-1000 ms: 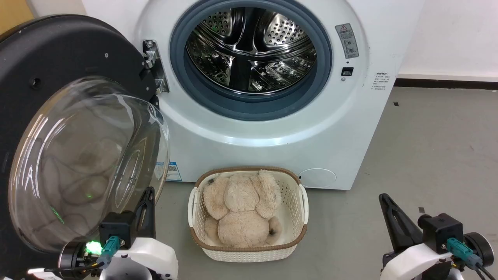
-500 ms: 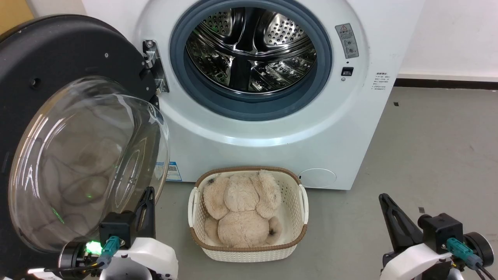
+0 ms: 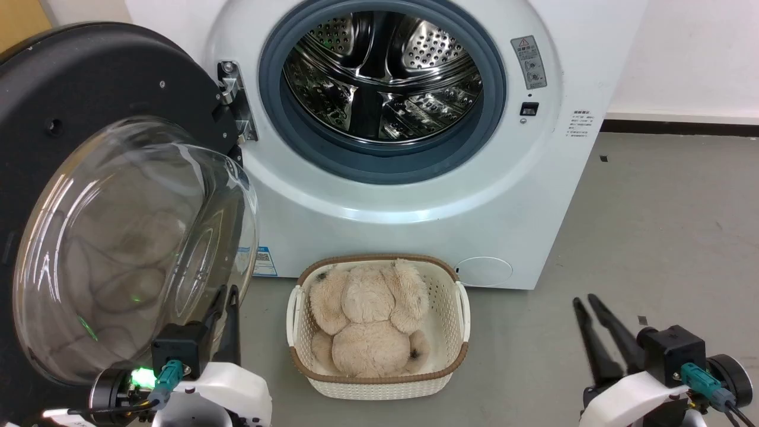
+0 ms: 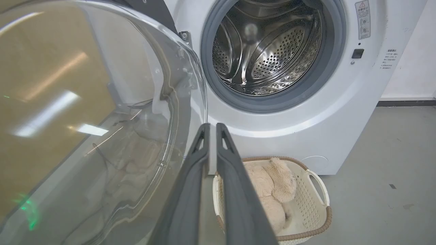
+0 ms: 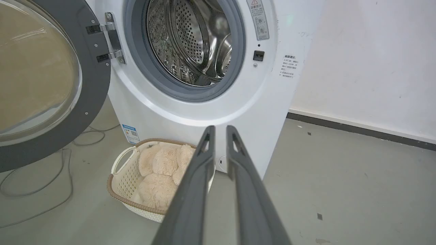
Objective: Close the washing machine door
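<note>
Looking down from the head camera, I see the white front-loading washing machine point(image 3: 533, 196) as the biggest thing ahead, with its steel drum point(image 3: 379, 71) bare inside the blue-grey rubber ring point(image 3: 385, 169). The large round washing machine door with its wide black rim point(image 3: 89, 77) is swung wide open at my left. It hangs from the metal hinge point(image 3: 234, 101), and its clear glass bowl window point(image 3: 130, 249) bulges toward me.

A white perforated plastic basket with a brown woven rim point(image 3: 442, 290) stands on the floor just before the machine. It sits below the opening and to the right of the door, and a beige plush toy point(image 3: 367, 320) lies in it.

My left gripper point(image 3: 230, 292) is low beside the bowl's lower edge, and I cannot tell whether it touches. Its fingers are parted by a narrow slit and hold nothing. My right gripper point(image 3: 584, 299) hangs well to the right of the basket over bare floor, also slightly parted and empty.

From the right wrist I see a thin grey cable point(image 5: 64, 160) looping under the door. The floor point(image 3: 652, 237) is smooth grey, and it meets a white wall point(image 3: 688, 53) along a dark skirting strip point(image 3: 682, 127).
</note>
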`<state>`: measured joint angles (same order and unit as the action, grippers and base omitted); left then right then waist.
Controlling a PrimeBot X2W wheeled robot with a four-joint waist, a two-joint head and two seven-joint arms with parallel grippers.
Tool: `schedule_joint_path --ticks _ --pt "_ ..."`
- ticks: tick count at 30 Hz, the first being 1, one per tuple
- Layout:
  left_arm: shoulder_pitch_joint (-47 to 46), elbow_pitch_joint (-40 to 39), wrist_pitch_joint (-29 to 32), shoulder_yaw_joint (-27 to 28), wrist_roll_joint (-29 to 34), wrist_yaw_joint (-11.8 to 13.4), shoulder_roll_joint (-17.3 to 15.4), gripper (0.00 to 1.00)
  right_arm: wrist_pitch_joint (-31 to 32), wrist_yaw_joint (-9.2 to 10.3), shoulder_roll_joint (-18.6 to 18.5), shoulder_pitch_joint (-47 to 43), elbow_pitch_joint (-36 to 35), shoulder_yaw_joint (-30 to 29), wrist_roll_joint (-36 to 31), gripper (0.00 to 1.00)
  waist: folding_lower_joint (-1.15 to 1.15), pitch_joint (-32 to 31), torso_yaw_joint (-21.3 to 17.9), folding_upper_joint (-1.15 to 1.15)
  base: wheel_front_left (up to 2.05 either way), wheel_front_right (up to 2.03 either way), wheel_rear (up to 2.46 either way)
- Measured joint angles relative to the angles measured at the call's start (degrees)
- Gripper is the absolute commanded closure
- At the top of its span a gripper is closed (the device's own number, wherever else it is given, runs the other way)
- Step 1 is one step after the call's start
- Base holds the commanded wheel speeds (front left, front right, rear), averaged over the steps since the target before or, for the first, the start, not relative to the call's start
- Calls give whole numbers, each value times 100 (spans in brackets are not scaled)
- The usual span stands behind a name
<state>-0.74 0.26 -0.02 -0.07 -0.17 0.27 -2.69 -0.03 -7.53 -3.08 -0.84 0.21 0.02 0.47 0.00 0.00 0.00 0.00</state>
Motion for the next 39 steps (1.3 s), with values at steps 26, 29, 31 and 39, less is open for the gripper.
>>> schedule_joint_path --ticks 26,29,31,39 --pt "-148 -204 -270 -248 2 414 -36 100 -270 0 0 27 -81 -224 323 0 0 96 186 0 0 0 0" --pt "-202 -312 -309 -271 -1 461 -44 100 -314 0 0 65 -88 -236 359 0 0 112 273 0 0 0 0" --pt "-257 -388 -337 -283 -2 467 -56 100 -331 0 0 83 -92 -248 366 0 1 120 339 0 0 0 0" --pt "-664 -769 -417 -315 10 468 -222 100 -419 0 0 91 -108 -300 468 0 0 172 631 0 0 0 0"
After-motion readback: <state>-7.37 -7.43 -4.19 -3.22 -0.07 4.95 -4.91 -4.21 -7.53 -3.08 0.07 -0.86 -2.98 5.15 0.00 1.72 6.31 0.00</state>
